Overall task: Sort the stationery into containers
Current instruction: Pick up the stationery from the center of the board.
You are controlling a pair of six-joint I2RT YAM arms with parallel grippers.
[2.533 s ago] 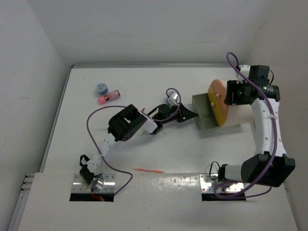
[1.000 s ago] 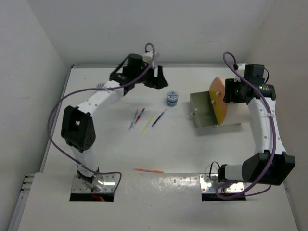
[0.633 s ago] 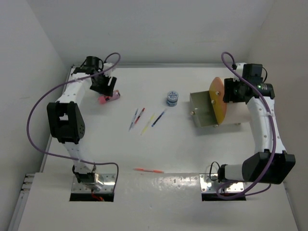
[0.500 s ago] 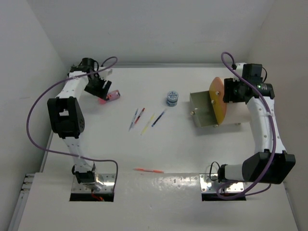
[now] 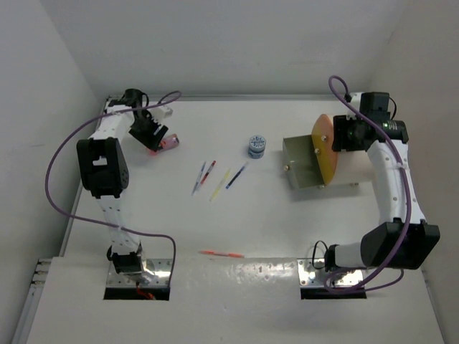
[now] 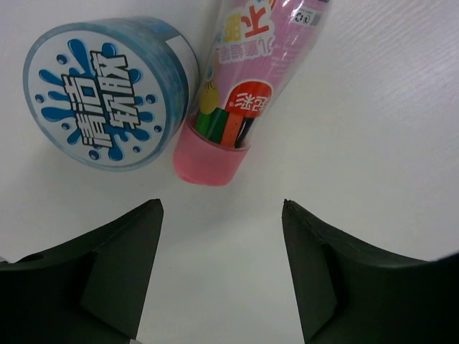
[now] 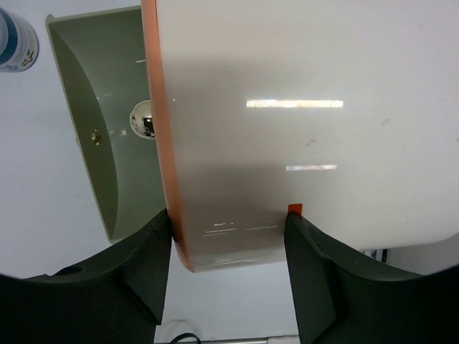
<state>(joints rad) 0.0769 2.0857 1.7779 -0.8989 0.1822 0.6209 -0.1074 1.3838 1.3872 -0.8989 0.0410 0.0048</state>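
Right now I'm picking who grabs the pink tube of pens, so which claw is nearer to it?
Left. The left claw hangs open just over the pink tube, beside the blue-and-white cylinder. The right claw is far across the table at the cream drum.
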